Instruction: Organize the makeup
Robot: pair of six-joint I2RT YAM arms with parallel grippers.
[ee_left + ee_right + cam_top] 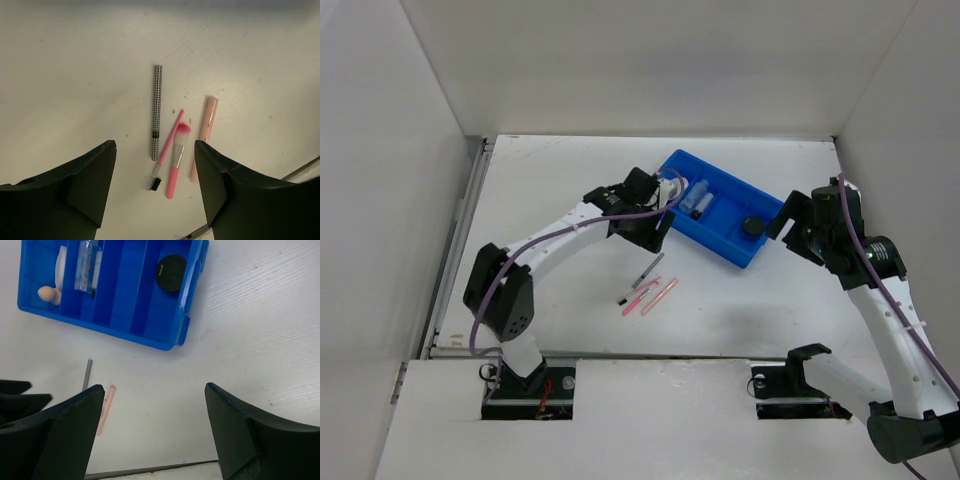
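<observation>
Your left gripper (155, 149) spread; sticks (172, 180) lie between fingers, table edge (296, 167) lower right. Right gripper (155, 387) spread, tray (186, 315) upper left.

The left arm (560, 232) rises from the lower left of the overhead view, folds at a dark elbow and stretches to upper centre, ending in the left gripper (667, 193). The right arm (885, 310) climbs the right edge, and the right gripper (788, 218) points left. In both wrist views, the left gripper (154, 147) and right gripper (155, 388) have their jaws spread wide, holding nothing.
</observation>
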